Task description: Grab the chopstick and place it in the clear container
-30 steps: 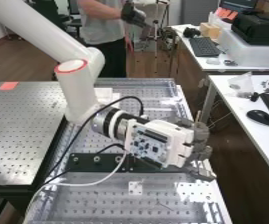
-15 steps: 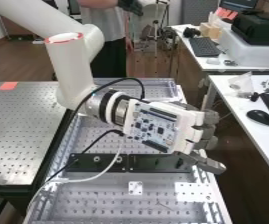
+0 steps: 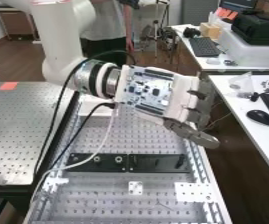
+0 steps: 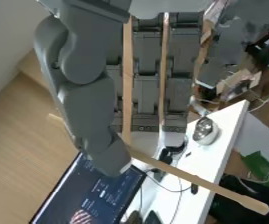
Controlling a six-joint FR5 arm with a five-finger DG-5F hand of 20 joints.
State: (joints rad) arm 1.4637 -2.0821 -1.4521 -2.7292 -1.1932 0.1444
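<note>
Grasp judged complete and placement outstanding: the hand (image 3: 192,133) is closed on the wooden chopstick (image 4: 208,184), which crosses slantwise behind the thumb, raised near the perforated table's (image 3: 161,202) edge, with release into the clear container left to do.

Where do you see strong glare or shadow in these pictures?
High view: pale glare lies on the metal bench, and the floor below the white desk is dark. Wrist view: the white table is very bright, the metal cup has shiny spots, and the chopstick has no strong glare.
</note>
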